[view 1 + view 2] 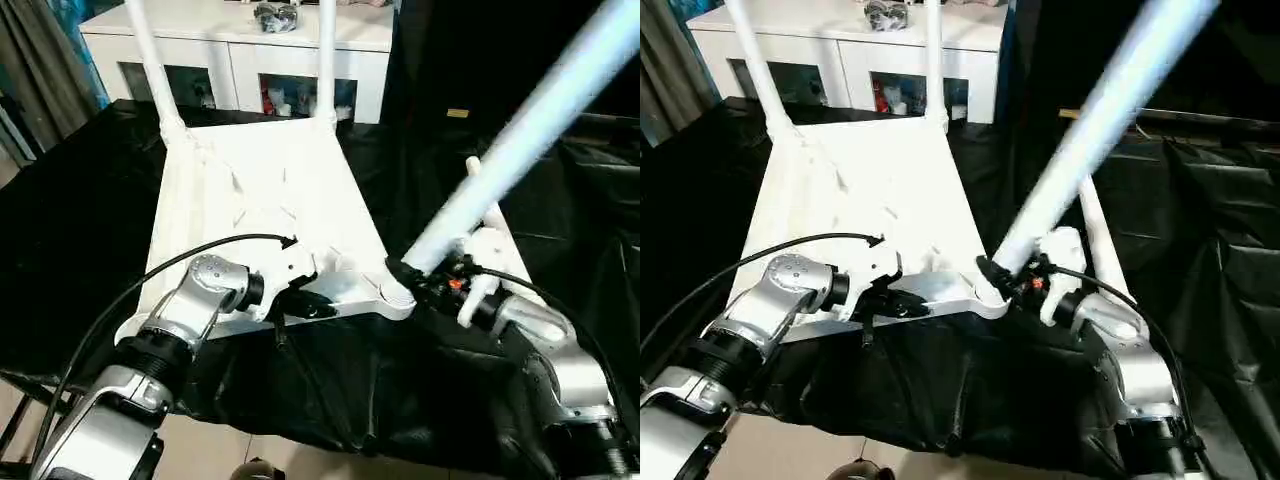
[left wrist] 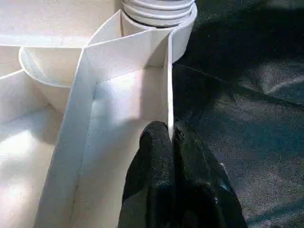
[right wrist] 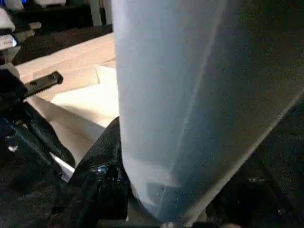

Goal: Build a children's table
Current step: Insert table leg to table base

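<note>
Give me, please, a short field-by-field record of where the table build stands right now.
tabletop: upside down on black sheet, ribs up
far legs: two standing in far corner sockets
third leg: tilted, foot at near right socket
fourth leg: lying on the sheet
left gripper: shut on near rim
right gripper: shut on third leg
</note>
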